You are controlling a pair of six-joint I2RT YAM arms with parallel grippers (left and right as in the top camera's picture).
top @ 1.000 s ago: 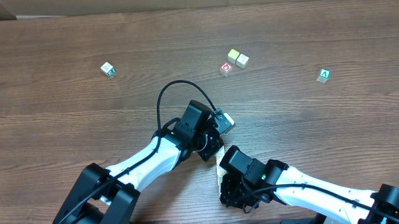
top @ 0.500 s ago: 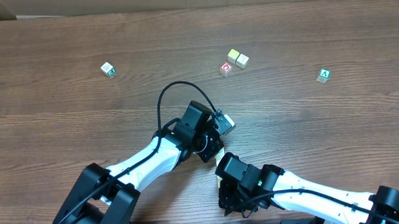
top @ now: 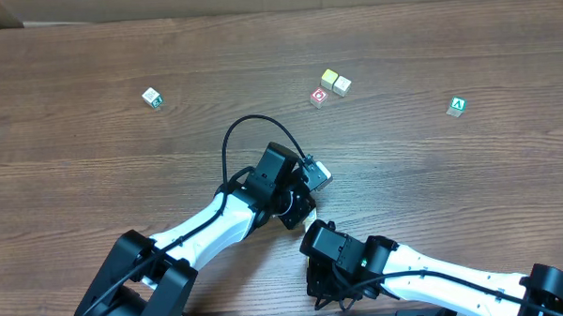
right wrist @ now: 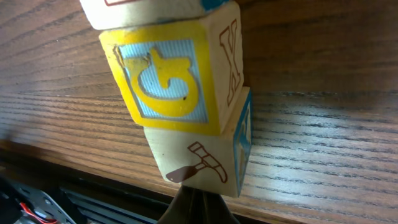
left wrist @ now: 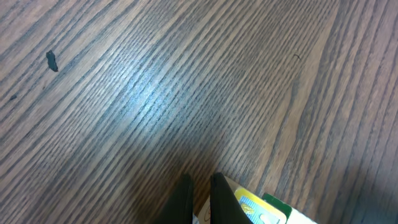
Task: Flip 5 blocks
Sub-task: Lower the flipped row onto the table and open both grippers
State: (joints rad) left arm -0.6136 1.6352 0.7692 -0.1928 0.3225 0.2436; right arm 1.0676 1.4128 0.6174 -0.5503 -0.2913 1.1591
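Blocks [right wrist: 171,68] lying in touching row near front of table [top: 95,183]; another pair [top: 329,78] touching at far centre. Left gripper [left wrist: 200,190] hanging shut, empty, just beside yellow-green block [left wrist: 261,210]. Right gripper [right wrist: 196,208] pointing shut, empty, at hammer block [right wrist: 199,155].

two pale blocks touch side by side on the far part of the tabletop [top: 95,193], right of centre: a yellowish-topped block [top: 328,78] and a cream-topped block [top: 342,85]. a third cream block [top: 320,173] lies near the middle, partly hidden. by the near edge three more lie in a touching line. the g block [right wrist: 165,71] has a yellow letter on pale blue in a yellow frame, with a red-brown letter on its side. the hammer block [right wrist: 196,162] has a blue-edged side. the last block [right wrist: 143,9] is mostly cut off.
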